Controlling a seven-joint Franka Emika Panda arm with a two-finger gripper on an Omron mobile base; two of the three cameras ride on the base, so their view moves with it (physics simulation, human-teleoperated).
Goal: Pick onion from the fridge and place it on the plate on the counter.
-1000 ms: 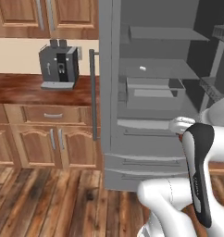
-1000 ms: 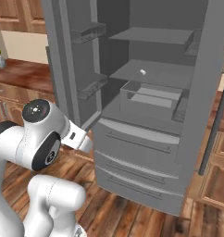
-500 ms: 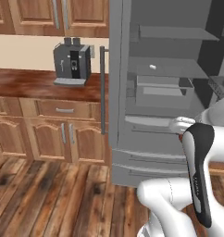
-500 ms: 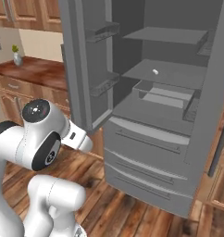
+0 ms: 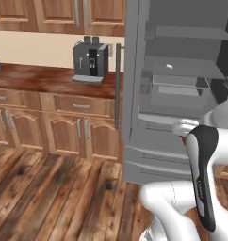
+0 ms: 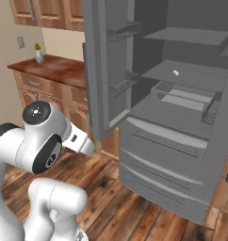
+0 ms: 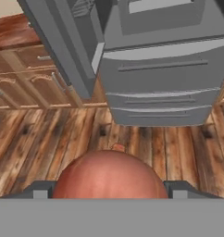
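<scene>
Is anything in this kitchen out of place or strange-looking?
The fridge stands wide open, its door swung out over the wooden floor. A tiny white piece lies alone on a shelf. In the hand view, the onion sits between the gripper fingers. Nothing looks spilled or broken.

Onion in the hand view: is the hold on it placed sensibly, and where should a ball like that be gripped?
Yes. The onion sits between the gripper fingertips, one at each flank. A round, handleless ball is best pinched across its widest middle, from opposite sides, as here.
</scene>
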